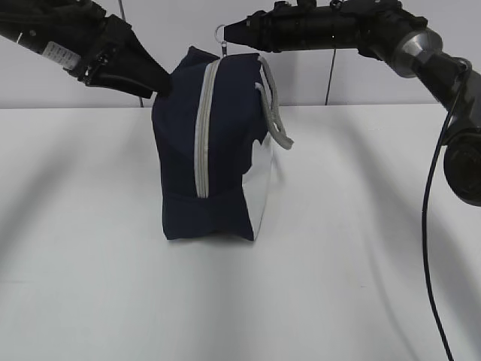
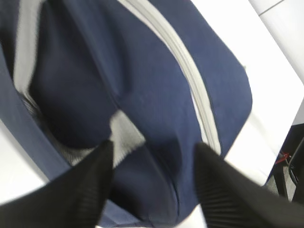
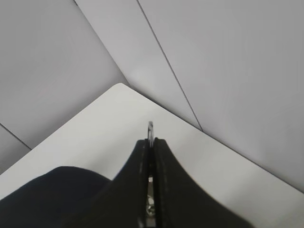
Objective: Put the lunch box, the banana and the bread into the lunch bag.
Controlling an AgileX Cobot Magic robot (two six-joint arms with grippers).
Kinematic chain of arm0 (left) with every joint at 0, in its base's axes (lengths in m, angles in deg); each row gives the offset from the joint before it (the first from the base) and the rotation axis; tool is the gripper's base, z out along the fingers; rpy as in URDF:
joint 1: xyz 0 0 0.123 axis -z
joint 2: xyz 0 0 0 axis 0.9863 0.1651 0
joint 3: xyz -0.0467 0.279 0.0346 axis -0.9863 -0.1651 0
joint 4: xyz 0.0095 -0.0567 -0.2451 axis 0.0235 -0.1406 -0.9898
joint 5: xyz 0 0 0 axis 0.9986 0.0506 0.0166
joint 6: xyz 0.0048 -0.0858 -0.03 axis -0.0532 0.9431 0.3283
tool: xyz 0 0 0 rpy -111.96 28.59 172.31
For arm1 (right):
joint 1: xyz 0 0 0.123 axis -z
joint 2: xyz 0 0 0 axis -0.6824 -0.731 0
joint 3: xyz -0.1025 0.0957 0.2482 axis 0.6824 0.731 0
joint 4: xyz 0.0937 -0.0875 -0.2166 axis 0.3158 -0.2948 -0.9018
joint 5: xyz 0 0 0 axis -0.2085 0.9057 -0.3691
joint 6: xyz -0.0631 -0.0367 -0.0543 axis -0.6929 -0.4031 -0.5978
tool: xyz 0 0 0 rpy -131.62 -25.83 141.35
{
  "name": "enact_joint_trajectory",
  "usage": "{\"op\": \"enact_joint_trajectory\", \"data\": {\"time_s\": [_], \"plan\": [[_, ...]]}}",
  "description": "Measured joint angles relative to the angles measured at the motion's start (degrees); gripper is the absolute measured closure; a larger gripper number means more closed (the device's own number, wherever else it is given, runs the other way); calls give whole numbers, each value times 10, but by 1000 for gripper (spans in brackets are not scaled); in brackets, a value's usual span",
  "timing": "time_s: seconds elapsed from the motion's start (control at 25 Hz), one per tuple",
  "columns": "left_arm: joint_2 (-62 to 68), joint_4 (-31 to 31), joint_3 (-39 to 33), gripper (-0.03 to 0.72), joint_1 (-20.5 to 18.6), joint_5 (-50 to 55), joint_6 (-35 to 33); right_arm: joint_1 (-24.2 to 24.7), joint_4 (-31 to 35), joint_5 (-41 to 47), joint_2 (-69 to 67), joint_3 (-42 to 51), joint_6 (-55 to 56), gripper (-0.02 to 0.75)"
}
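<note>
Navy fabric of the lunch bag (image 1: 207, 150) is standing upright mid-table (image 1: 361, 248) in the exterior view, zipped so its contents are hidden, with the right gripper (image 1: 228, 34) at its 12 o'clock pinching the metal zipper pull (image 1: 220, 31). Left wrist view: the left gripper (image 2: 154, 164) is sitting with jaws parted, straddling the bag's cloth, gripping nothing. Right wrist view: the fingers (image 3: 164, 190) are pressing closed on that pull, bag at 7 o'clock.

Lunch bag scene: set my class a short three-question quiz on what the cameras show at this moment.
1. True or false: the lunch bag lies flat on the table.
2. What does the right gripper pinch? A strap handle, B zipper pull, C nothing.
3. Fill in: the left gripper's jaws stand ____ beside the navy fabric.

Key: 1 false, it stands upright; 2 B, the zipper pull; 3 apart.
</note>
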Motion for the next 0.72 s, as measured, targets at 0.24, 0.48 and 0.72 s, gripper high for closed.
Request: {"op": "enact_joint_trajectory", "data": {"time_s": [0.24,0.48,0.72], "plan": [[0,-27,6,167,-2,-62,11,1,0,-1,-1,-1,2,754],[13,-69,29,160,-3,-188,27,1,0,-1,-1,-1,3,754],[100,-79,124,235,-2,-187,42,1,0,-2,-1,-1,4,754]]}}
